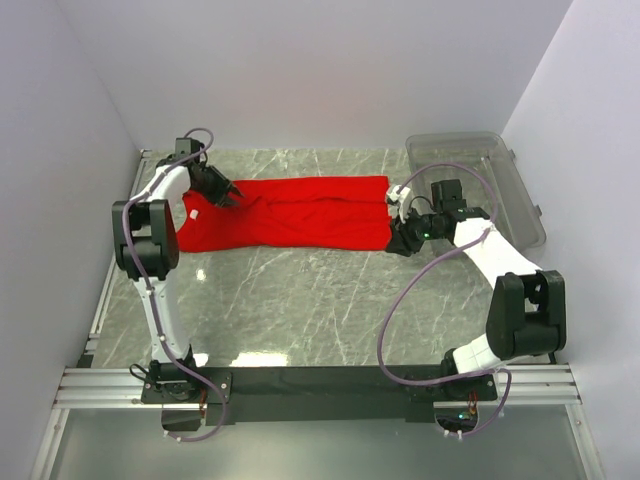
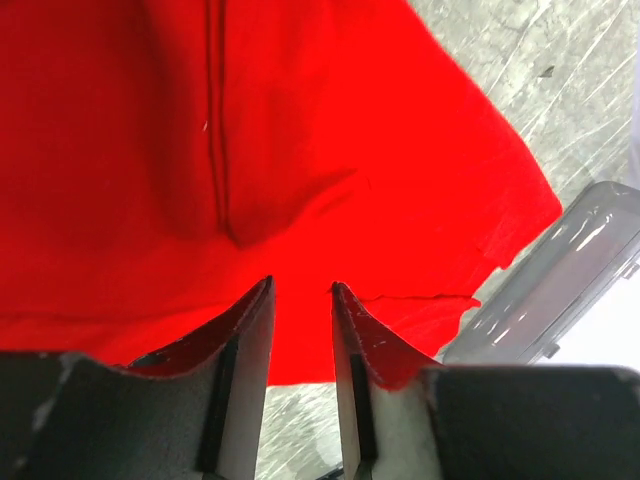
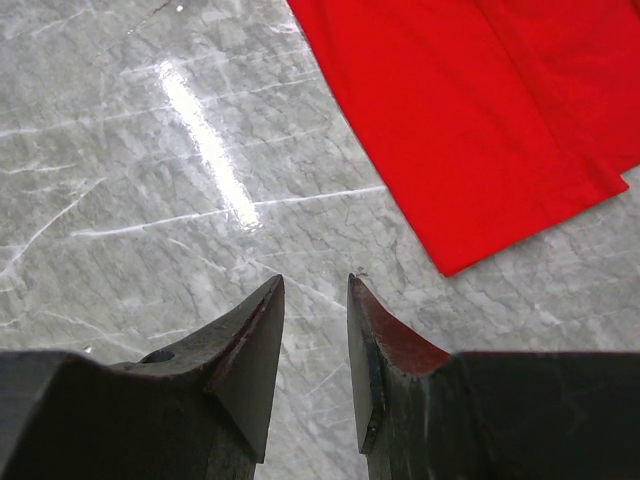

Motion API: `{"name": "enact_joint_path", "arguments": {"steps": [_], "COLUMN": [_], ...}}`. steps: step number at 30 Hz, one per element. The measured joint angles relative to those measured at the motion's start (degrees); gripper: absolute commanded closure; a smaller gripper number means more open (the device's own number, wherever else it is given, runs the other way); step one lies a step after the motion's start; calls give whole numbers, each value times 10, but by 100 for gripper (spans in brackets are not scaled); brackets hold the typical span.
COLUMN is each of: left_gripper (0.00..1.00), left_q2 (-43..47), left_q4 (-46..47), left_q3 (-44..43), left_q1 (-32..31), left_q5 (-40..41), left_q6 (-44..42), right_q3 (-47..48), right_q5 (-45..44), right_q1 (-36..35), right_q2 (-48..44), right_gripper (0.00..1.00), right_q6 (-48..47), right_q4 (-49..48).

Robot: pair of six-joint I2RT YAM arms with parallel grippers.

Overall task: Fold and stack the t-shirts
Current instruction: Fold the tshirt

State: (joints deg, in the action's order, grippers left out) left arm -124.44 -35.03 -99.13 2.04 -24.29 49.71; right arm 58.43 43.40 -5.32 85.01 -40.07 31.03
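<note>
At the near edge, a metal rail [image 1: 330,372] with a black strip carries both arm bases. Beyond it the worktop [image 1: 300,300] spreads out in grey, white-veined marble pattern, glossy enough that the right wrist view shows a bright streak of reflected light on it.

The right hand [image 3: 315,285] hovers over bare marble toward the right edge. Its fingers are parted with nothing between them, so it is released. The near right corner of the t-shirt [image 1: 300,212] lies just beyond its tips.

The bright red t-shirt lies flat across the far half of the worktop as a long band running from near the left edge toward the right edge. A fold line runs along its length.

The left hand [image 2: 300,290] sits over the left end of the shirt. Its fingers stand apart with red cloth showing beneath the gap and nothing pinched, so it too is released.

In the far right corner, a clear plastic bin [image 1: 520,195] stands just beside the shirt's right end.

Plain white walls [image 1: 300,70] close the worktop in on the left, far and right sides.
</note>
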Motion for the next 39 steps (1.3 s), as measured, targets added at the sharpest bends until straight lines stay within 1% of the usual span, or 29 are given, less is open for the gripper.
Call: {"name": "enact_joint_path", "arguments": {"steps": [7, 14, 26, 33, 36, 39], "left_gripper": [64, 64, 64, 64, 66, 72], "left_q2": [13, 12, 3, -19, -29, -37], "left_q4": [10, 12, 12, 8, 3, 0], "left_q3": [24, 24, 24, 23, 19, 9], "left_q1": [-3, -6, -8, -8, -8, -8], "left_q5": [19, 28, 39, 46, 47, 47], "left_q6": [-5, -5, -4, -4, -3, -3], "right_q3": [1, 1, 1, 1, 1, 1], "right_q5": [7, 7, 7, 7, 7, 7], "right_q1": [0, 0, 0, 0, 0, 0], "right_q2": [7, 7, 7, 7, 7, 7], "right_gripper": [61, 61, 61, 61, 61, 61], "right_q6": [0, 0, 0, 0, 0, 0], "right_q4": [0, 0, -1, -1, -1, -1]}}
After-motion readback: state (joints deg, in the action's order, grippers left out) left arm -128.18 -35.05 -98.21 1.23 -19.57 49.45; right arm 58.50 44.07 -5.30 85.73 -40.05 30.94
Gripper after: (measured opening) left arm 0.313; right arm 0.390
